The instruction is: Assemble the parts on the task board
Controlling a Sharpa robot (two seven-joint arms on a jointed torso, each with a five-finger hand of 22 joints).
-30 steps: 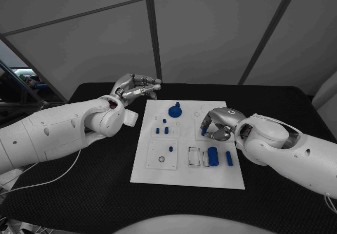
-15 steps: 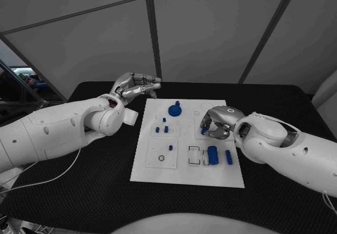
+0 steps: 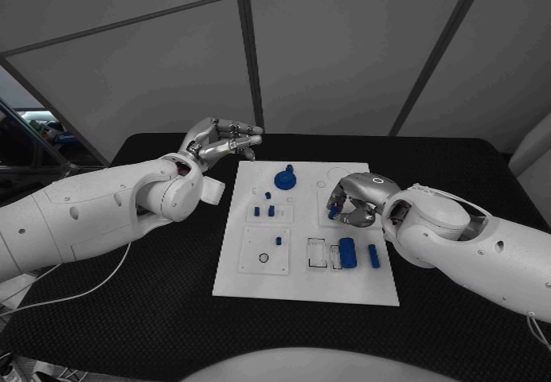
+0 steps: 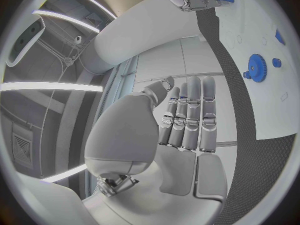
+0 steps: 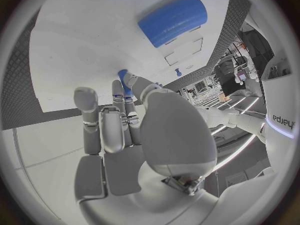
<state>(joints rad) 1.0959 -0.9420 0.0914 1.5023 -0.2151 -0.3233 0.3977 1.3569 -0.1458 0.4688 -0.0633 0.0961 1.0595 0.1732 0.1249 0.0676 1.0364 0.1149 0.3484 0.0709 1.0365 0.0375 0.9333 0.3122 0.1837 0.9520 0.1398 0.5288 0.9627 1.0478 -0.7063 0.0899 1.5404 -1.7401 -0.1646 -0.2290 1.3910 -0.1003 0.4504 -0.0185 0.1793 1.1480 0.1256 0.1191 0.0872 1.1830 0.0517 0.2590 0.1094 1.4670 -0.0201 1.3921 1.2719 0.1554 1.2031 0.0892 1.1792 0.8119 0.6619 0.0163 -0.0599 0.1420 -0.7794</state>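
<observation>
Legibly, "sharpa" marks the white arm [image 5: 278, 92].

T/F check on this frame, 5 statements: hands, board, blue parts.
1. The right robot hand is over the task board and pinches a small blue part. True.
2. The left robot hand rests on the blue gear. False: it is off the board's far left corner, holding nothing, apart from the blue gear.
3. The blue gear sits at the board's far end. True.
4. The large blue cylinder lies off the board on the black table. False: it lies on the board, near side, right of centre.
5. The board is black. False: white, on a black table.
</observation>
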